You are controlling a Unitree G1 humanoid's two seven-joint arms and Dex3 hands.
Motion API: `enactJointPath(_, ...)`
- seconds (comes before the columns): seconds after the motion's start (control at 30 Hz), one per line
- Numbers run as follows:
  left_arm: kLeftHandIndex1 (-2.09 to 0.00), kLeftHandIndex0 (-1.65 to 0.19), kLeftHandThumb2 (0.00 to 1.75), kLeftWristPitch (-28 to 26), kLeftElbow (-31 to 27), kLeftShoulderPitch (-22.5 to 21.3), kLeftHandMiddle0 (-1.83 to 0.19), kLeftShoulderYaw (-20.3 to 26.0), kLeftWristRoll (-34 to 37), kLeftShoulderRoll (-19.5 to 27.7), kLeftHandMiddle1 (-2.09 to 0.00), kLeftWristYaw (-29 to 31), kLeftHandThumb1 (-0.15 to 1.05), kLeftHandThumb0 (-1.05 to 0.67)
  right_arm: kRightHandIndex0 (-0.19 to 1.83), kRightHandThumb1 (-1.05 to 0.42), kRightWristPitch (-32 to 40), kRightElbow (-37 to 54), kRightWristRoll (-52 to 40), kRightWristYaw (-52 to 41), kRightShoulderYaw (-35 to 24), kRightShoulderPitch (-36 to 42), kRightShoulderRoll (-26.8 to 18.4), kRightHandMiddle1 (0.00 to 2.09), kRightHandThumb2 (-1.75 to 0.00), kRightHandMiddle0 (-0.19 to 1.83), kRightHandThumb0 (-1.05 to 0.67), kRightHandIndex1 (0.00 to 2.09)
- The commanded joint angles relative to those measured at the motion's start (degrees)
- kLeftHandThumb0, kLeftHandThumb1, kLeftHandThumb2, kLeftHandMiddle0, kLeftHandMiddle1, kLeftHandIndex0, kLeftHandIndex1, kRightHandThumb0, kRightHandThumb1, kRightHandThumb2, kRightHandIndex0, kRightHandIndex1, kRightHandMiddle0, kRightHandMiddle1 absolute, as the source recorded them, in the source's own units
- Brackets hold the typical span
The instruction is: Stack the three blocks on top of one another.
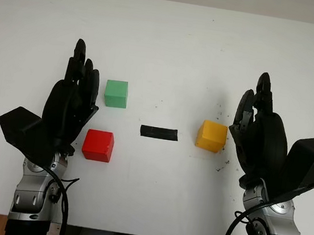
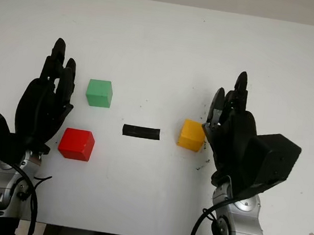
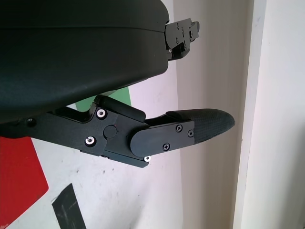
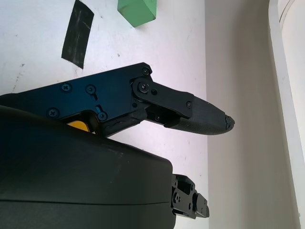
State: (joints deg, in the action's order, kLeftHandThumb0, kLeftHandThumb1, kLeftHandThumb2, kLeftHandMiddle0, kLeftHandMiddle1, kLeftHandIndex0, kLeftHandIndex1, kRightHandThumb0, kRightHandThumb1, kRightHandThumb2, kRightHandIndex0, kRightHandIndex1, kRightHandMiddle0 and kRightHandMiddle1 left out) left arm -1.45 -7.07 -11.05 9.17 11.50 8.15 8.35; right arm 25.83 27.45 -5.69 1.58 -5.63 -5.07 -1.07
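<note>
The left hand (image 1: pixel 72 104) is open above the white bench (image 1: pixel 172 39), its black fingers (image 1: pixel 81 68) extended and holding nothing. The small green cube block (image 1: pixel 116 93) sits on the bench just beside those fingers, toward the middle. The small red cube block (image 1: pixel 98 145) lies nearer the robot, just beside the palm and behind the fingertips, apart from the green one.

The right hand (image 1: pixel 261 136) is open too, its fingers (image 1: pixel 260 99) straight and grasping nothing. The small yellow cube block (image 1: pixel 211 135) rests just beside the base of those fingers on their inner side; whether it touches them cannot be told. A short strip of black tape (image 1: pixel 158 132) lies flat between the red and yellow blocks. All three blocks stand separately, none stacked.
</note>
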Motion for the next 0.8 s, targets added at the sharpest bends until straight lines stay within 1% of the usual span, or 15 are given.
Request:
enactJointPath(0.0,-0.04,0.19,0.57,-0.22,-0.64,-0.07,0.19,0.05,-0.04,0.23,-0.03,-0.06,1.05,-0.71,-0.19,-1.05,0.15,0.71,-0.34,-0.22,-0.06,-0.14,-0.43,0.00,-0.71,-0.19,-0.65,0.00)
enactJointPath(0.33,-0.06,0.17,0.56,0.71,0.29,-0.32,0.16,-0.57,-1.57,0.11,-0.06,-0.94,1.05,-0.71,-0.19,-1.05,0.72,-0.53,-0.19,-0.43,0.26,-1.39,-0.63,0.00,-0.71,-0.19,-0.65,0.00)
enactJointPath(0.47,-0.07,0.13,0.53,4.27,1.38,-0.93,0.12,0.85,-2.33,-0.14,-0.07,-2.63,1.05,-0.66,-0.19,-1.05,0.17,-1.30,0.02,-0.93,0.29,-2.18,-1.04,0.00,-0.72,-0.19,-0.64,0.00)
enactJointPath(0.6,-0.10,0.05,0.54,8.74,2.31,-2.32,0.01,1.66,-7.52,3.26,-0.10,-4.35,1.05,-0.59,-0.19,-1.05,-0.07,-1.22,1.06,-1.03,0.03,-4.15,-2.28,0.00,-0.70,-0.19,-0.67,0.00)
enactJointPath(0.7,-0.11,-0.03,0.48,11.59,2.52,-3.00,-0.12,2.28,-11.13,6.96,-0.11,-4.15,1.05,-0.60,-0.19,-1.05,1.40,-0.58,-0.14,-2.05,-1.18,-5.68,-3.46,0.00,-0.71,-0.19,-0.67,0.00)
enactJointPath(0.77,-0.12,-0.09,0.42,9.48,-0.05,-2.90,-0.22,2.86,-13.13,9.73,-0.10,-3.70,1.05,-0.61,-0.19,-1.05,2.42,-0.36,-1.05,-2.24,-2.29,-6.96,-3.93,0.00,-0.70,-0.19,-0.67,0.00)
